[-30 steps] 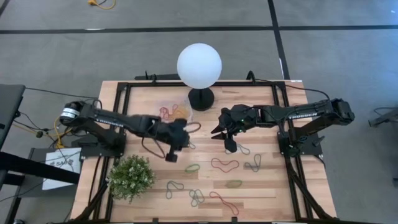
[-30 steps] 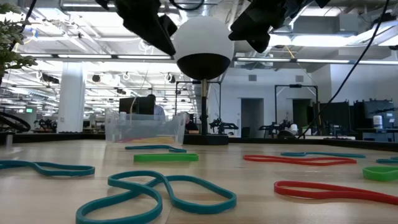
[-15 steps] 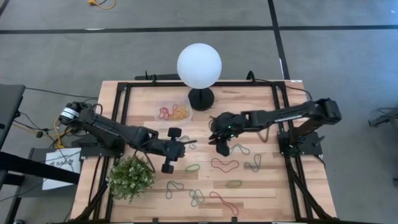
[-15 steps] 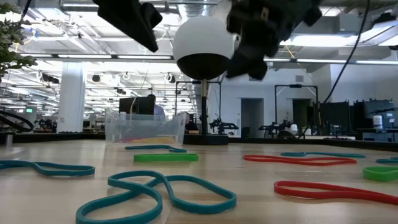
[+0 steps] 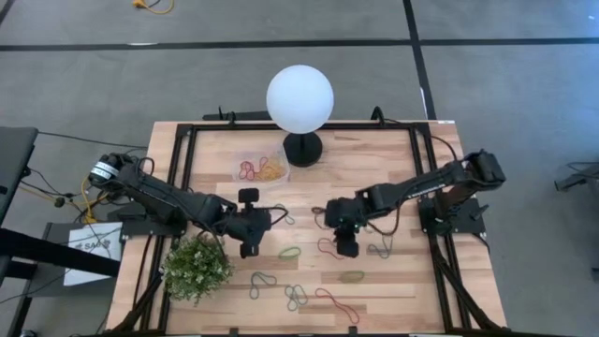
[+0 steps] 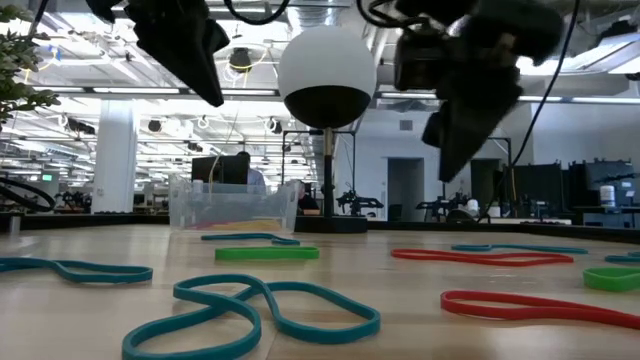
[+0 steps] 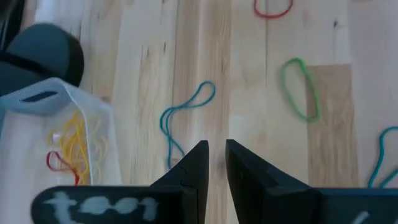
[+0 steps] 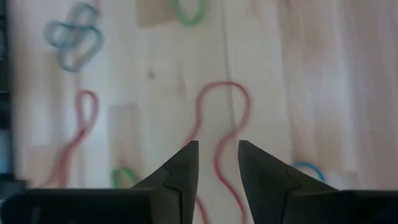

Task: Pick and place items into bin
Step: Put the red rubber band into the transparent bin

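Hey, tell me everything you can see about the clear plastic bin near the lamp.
The bin is a small see-through plastic tub, rectangular with rounded corners, sitting upright and open-topped on the wooden table, just left of the lamp's black base. Yellow and red rubber bands lie tangled inside it. In the low view its walls look thin and slightly cloudy. Neither end effector touches it; a grey-blue band lies on the table close by.

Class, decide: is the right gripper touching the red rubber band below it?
Apart. In the low view the right gripper hangs well above the table, clear of the red rubber band.
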Robot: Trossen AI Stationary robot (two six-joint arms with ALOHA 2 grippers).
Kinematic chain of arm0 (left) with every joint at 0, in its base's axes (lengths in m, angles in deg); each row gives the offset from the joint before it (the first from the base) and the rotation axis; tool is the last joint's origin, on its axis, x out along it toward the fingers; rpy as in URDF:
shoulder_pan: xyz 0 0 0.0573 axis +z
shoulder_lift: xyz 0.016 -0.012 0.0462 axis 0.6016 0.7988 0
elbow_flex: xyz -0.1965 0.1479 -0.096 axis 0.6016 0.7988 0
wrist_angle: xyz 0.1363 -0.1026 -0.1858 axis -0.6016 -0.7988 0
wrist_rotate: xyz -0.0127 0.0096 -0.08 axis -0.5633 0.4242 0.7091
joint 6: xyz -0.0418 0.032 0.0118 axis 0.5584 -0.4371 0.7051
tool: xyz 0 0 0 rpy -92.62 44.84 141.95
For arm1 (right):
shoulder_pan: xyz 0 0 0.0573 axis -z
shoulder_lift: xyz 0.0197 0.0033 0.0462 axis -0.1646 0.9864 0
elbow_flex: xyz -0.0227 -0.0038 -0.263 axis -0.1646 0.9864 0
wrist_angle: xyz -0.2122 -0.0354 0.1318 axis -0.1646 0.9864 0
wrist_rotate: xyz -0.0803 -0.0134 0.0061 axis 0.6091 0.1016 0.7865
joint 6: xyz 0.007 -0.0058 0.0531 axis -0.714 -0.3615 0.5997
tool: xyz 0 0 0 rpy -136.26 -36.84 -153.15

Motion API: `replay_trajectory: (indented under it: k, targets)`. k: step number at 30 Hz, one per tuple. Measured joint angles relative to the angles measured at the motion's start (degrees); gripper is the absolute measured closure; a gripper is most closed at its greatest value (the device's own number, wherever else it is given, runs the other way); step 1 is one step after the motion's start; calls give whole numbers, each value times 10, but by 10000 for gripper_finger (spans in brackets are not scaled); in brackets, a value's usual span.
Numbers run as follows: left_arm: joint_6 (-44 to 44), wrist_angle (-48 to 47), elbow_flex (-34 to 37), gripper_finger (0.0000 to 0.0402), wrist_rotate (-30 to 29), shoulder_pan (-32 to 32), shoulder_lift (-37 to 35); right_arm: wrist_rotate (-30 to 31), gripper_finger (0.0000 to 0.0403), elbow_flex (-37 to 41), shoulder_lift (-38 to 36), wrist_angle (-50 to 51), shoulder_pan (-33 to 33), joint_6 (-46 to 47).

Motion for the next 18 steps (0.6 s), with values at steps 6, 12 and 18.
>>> replay_trajectory:
  k: [6,12,18]
  targets:
    - [4,-37,0,356,-5,5,0,80,296,-2,21,37,-44,-5]
    - [-28,-84,0,356,50,33,-25,81,296,-46,76,57,-51,-5]
    - [-122,4,26,356,96,42,-86,68,296,-87,140,82,-51,-6]
